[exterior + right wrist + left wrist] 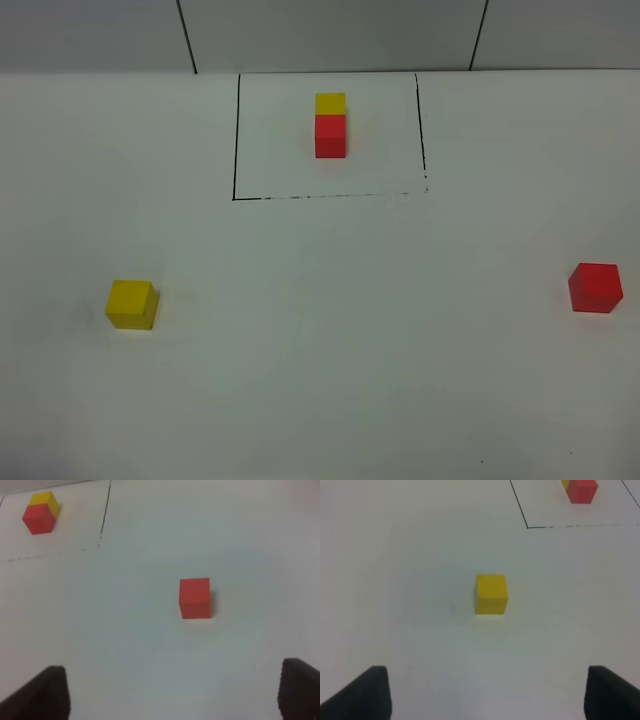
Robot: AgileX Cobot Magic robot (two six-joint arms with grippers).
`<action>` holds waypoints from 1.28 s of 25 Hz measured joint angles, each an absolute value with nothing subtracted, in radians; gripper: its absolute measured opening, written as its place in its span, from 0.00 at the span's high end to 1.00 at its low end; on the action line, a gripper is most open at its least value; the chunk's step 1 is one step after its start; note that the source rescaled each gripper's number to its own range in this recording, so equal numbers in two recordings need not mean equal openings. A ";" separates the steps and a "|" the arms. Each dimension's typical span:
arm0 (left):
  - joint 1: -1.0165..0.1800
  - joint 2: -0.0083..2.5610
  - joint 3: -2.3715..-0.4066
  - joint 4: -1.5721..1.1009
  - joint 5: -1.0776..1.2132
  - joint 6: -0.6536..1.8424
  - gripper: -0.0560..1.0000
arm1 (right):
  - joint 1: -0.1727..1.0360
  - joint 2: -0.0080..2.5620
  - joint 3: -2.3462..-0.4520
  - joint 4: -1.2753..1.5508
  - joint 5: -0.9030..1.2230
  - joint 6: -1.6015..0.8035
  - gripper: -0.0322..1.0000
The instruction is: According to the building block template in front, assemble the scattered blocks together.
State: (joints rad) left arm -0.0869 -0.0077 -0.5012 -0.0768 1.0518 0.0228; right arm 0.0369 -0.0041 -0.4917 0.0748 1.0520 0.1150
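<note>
The building block template (330,125) is a yellow cube joined to a red one, standing inside a thin black outline (236,150) at the back middle of the white table. One scattered yellow block (132,304) lies at the left and one scattered red block (595,288) at the far right. In the left wrist view my left gripper (487,695) is open, its dark fingertips (362,695) wide apart, and the yellow block (491,594) sits ahead of it, untouched. My right gripper (172,697) is open too, with the red block (195,598) ahead. Neither arm shows in the high view.
The white table (330,350) runs back to a grey panelled wall (330,35). The template also shows far off in the left wrist view (582,490) and in the right wrist view (39,515). Nothing else stands on the table.
</note>
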 joint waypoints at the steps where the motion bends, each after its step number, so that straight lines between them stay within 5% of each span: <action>1: -0.087 -0.008 -0.501 -0.077 1.052 0.023 0.33 | 0.037 -0.004 -0.492 0.075 1.052 0.115 0.28; 32: -0.087 0.088 -0.532 -0.076 1.036 -0.022 0.32 | 0.037 -0.004 -0.492 0.075 1.052 0.115 0.28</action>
